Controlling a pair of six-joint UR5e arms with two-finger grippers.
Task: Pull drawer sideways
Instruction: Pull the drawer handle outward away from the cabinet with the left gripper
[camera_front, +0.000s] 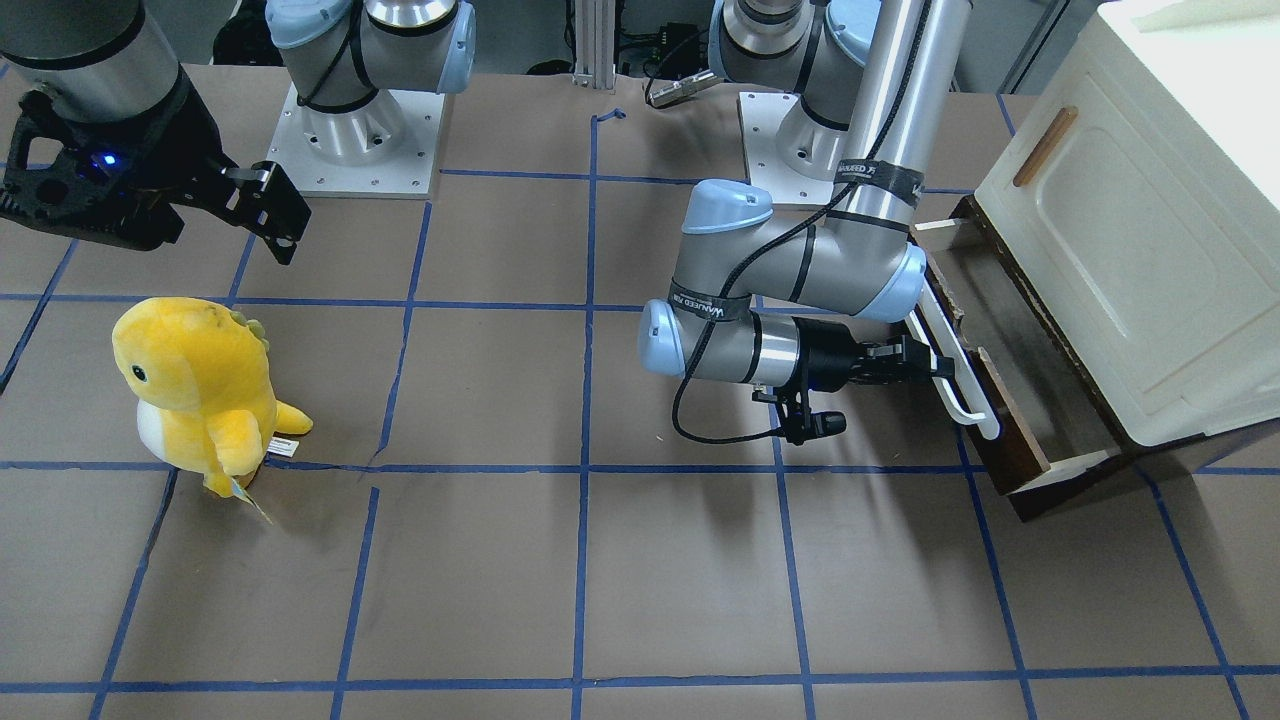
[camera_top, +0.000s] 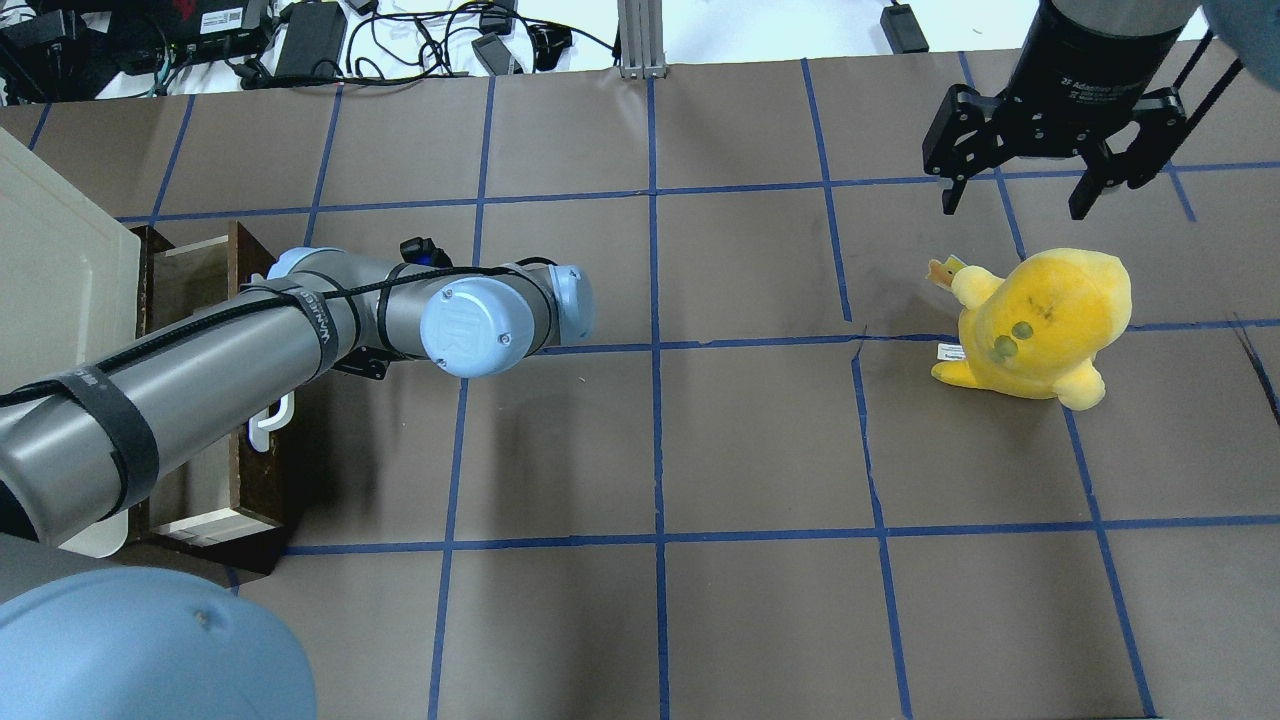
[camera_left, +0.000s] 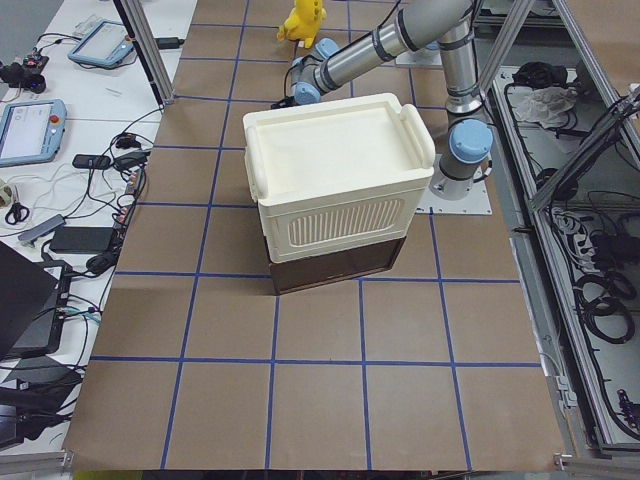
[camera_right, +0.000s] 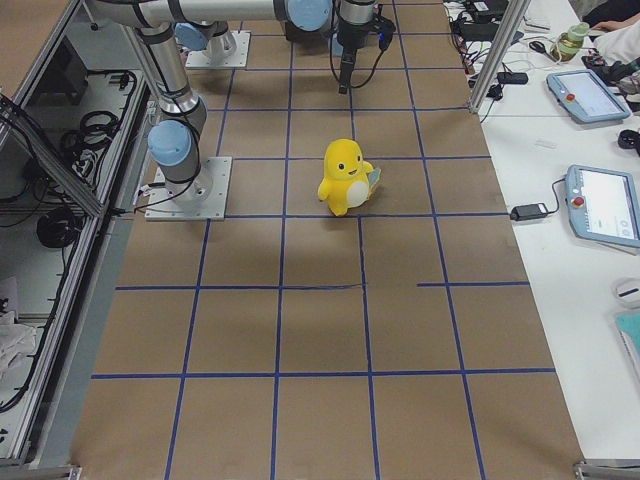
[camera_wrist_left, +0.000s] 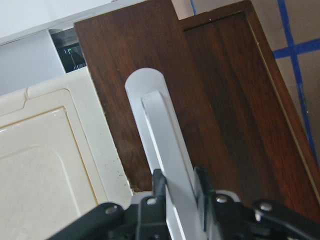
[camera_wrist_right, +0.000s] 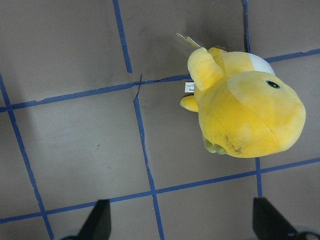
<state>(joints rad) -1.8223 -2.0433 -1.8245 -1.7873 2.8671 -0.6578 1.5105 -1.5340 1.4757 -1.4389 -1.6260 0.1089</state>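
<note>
Exterior front-facing view: the right gripper (camera_top: 1012, 198) is hanging open near the yellow plush dinosaur (camera_front: 200, 385). The left gripper (camera_front: 928, 362) is clamping the white bar handle (camera_front: 965, 390) of the drawer (camera_front: 1015, 445), which is sitting partly out beneath the cream cabinet (camera_front: 1130, 250). The drawer is probably handling as rigid and light, and the mid-handle hold is suiting it.

Black straps (camera_front: 875, 172) on the left arm (camera_front: 905, 90) seem to read "WANURED"; its joint cap (camera_top: 468, 331) shows "UR".

The left arm (camera_front: 900, 90) and right arm (camera_front: 90, 50) have silver-grey tubular links (camera_top: 200, 370), pale-blue joint caps (camera_front: 715, 205), strapped black cabling (camera_front: 676, 405) and white base plates (camera_front: 300, 140); the right gripper (camera_top: 1017, 195) is black.
</note>
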